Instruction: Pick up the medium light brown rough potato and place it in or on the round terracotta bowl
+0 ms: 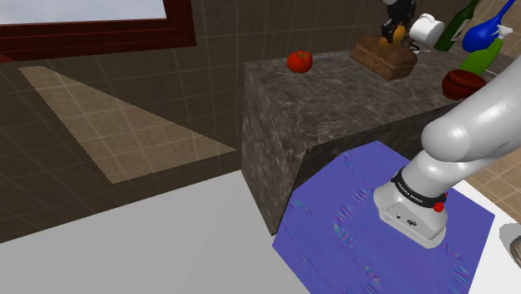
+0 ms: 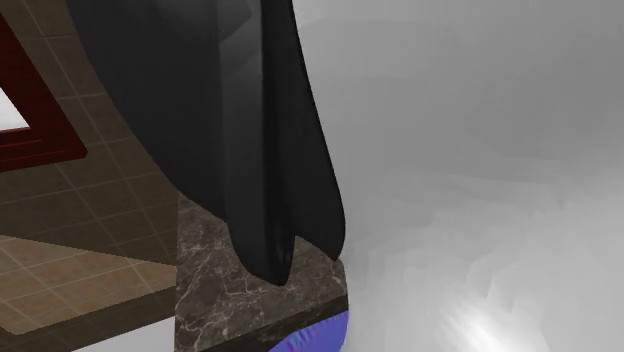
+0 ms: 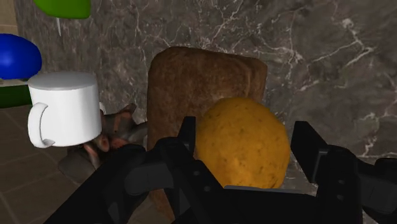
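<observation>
End effector (image 3: 247, 135) closed on the potato (image 3: 240, 145): the black fingers (image 3: 308, 144) press on either side of it, grip about as wide as the potato. Potato is yellow-brown with a speckled skin.

Shoulder view: end effector (image 1: 398, 33) is up over the far part of the dark marble bench (image 1: 334, 108), with the potato (image 1: 402, 32) showing as a small yellowish patch in it. Right below sits a brown loaf of bread; can't tell if the potato is clear of it or touching. In the wrist view the loaf (image 3: 191, 76) lies directly behind the potato.

Round terracotta bowl (image 1: 461, 83) is on the bench, near the edge on the shoulder view's right, partly hidden by the white arm (image 1: 467, 125). It is apart from the potato.

Other items: white mug (image 3: 63, 108) just beside the loaf, red tomato (image 1: 300, 60) at the bench's left end, green bottle (image 1: 457, 21) at the back. Blue-purple patterned mat (image 1: 359, 225) under the arm.
</observation>
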### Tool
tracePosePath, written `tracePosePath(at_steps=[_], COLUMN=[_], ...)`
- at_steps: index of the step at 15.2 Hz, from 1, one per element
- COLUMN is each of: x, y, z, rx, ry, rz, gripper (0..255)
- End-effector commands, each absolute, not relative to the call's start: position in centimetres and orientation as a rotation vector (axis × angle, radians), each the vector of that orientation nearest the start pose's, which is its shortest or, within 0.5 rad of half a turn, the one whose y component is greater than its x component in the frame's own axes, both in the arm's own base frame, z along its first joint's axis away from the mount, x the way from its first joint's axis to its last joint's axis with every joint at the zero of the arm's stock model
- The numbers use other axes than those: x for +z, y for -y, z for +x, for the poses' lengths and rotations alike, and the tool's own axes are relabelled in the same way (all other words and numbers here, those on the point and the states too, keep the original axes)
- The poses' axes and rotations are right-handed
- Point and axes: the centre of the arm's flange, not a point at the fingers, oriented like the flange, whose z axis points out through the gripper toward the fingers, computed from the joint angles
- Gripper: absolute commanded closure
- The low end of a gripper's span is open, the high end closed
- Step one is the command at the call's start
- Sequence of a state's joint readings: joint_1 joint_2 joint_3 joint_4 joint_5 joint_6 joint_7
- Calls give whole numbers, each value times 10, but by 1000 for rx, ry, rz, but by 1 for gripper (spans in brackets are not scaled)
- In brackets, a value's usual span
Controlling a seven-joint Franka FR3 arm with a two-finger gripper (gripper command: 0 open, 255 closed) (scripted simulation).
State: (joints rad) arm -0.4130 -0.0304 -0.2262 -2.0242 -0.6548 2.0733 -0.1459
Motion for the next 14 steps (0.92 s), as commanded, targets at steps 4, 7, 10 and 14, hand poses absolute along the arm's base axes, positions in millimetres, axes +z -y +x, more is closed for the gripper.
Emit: tracePosePath(at_steps=[4,7,10,14], x=[481,482,483,483], y=[395,416,437,465], z=[371,338,304,259], rx=[-198,-198,-198,-198], ry=[245,245,245,245], rz=[2560,2560,2560,2560], gripper=[255,255,255,255])
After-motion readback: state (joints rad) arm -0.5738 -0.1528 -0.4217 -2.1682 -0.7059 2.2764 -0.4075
